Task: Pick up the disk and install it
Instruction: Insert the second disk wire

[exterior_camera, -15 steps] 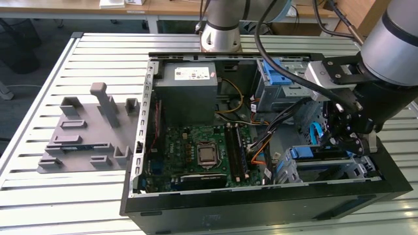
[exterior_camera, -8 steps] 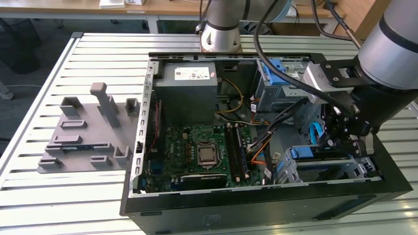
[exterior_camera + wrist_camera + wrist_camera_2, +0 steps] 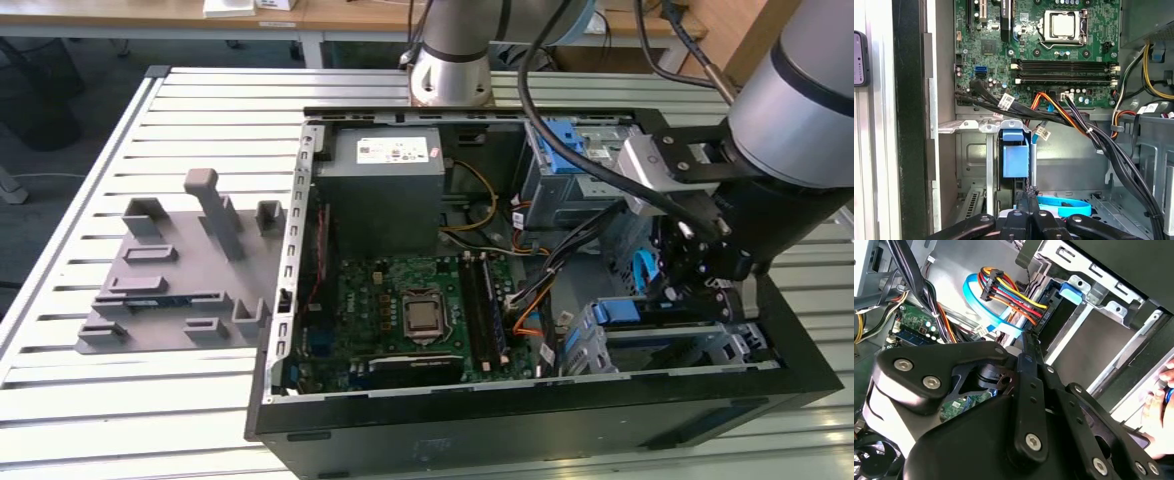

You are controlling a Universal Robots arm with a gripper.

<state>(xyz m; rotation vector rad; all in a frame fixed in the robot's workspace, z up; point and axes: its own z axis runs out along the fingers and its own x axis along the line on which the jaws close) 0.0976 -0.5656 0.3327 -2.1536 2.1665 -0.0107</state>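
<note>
Gripper [image 3: 1026, 207] fingers are seen drawn together, clamped on nothing, lowered inside the computer case [image 3: 534, 420] just beside the disk [image 3: 1015, 157], which is seated upright in the metal drive cage [image 3: 971, 165] below the motherboard [image 3: 1039, 50].

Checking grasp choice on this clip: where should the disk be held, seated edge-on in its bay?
Probably by the blue carrier tab at the disk's exposed end, approaching from the open side of the case, since the metal drive cage walls in its flat faces.
</note>
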